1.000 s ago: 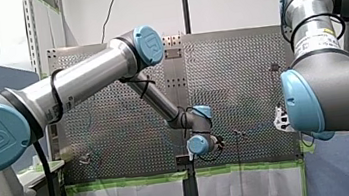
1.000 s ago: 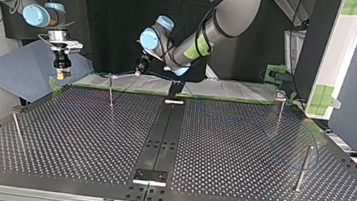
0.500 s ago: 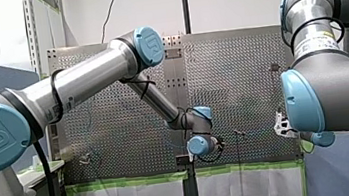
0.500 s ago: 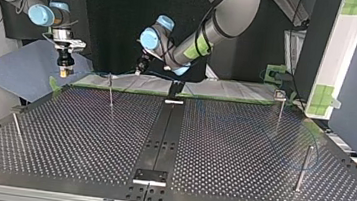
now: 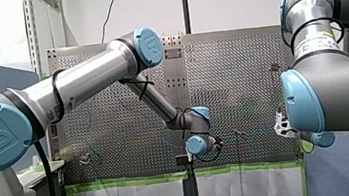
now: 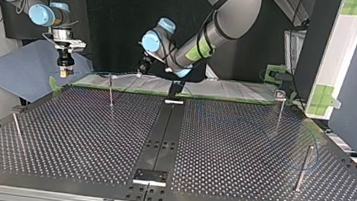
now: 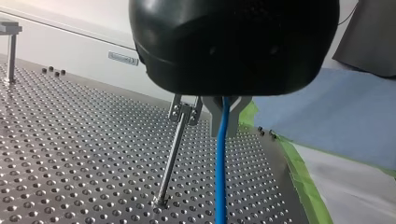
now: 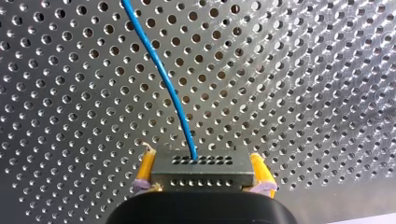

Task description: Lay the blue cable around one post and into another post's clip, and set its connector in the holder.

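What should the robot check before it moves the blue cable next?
1. Jaws of the left gripper shut on the blue cable: ok.
2. The right gripper grips the connector between its yellow pads: ok.
3. Cable lies in the clip of the post beside the left gripper: not ok, it hangs apart from it.
4. Connector set down: not ok, the right gripper holds it.
5. Cable runs around the far post at the top view's right: cannot tell, too faint.

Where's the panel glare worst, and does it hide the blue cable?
Right wrist view: sheen on the panel, yet the blue cable stands out. Front view: the panel glints all over, cable nearly lost. Top view: little glare, cable faint.
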`<move>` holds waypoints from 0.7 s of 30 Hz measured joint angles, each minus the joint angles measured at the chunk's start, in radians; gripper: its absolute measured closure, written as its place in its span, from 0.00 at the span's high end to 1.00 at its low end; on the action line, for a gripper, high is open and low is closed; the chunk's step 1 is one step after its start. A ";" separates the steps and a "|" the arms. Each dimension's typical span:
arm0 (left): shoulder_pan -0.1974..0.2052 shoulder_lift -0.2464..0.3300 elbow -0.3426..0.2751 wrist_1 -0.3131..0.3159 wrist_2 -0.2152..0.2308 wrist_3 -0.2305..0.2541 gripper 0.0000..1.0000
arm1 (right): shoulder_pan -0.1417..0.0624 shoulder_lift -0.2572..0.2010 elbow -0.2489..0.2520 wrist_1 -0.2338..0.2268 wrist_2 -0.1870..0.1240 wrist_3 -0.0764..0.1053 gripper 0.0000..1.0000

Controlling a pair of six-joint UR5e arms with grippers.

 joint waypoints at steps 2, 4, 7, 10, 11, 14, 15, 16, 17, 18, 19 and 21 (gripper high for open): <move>0.001 0.000 0.000 -0.001 0.002 -0.001 0.01 | 0.000 0.001 0.000 0.000 0.000 0.002 0.00; 0.001 0.000 -0.001 -0.001 0.004 -0.002 0.01 | 0.000 0.001 0.000 0.000 0.000 0.004 0.00; 0.002 0.000 0.000 -0.001 0.005 -0.003 0.01 | 0.000 0.002 0.000 0.000 0.000 0.006 0.00; 0.002 -0.001 0.000 -0.002 0.006 -0.005 0.01 | 0.000 0.003 0.000 -0.001 0.001 0.008 0.00; 0.002 -0.001 0.000 -0.002 0.006 -0.005 0.01 | 0.000 0.003 0.000 -0.001 0.002 0.008 0.00; 0.003 -0.001 0.000 -0.002 0.007 -0.006 0.01 | 0.000 0.004 -0.001 -0.002 0.004 0.009 0.00; 0.003 -0.001 0.000 -0.002 0.009 -0.006 0.01 | 0.001 0.006 -0.001 -0.002 0.004 0.009 0.00; 0.002 -0.001 0.000 -0.002 0.010 -0.007 0.01 | 0.001 0.009 -0.002 -0.003 0.004 0.010 0.00; 0.002 -0.002 -0.001 -0.002 0.011 -0.007 0.01 | 0.001 0.012 -0.003 -0.004 0.004 0.010 0.00; 0.002 -0.004 0.000 -0.002 0.011 -0.008 0.01 | 0.001 0.015 -0.005 -0.003 0.004 0.010 0.00; 0.002 -0.006 0.000 -0.002 0.012 -0.009 0.01 | 0.001 0.018 -0.006 -0.003 0.005 0.009 0.00; 0.003 -0.012 0.001 -0.002 0.013 -0.010 0.01 | 0.001 0.022 -0.008 -0.003 0.007 0.009 0.00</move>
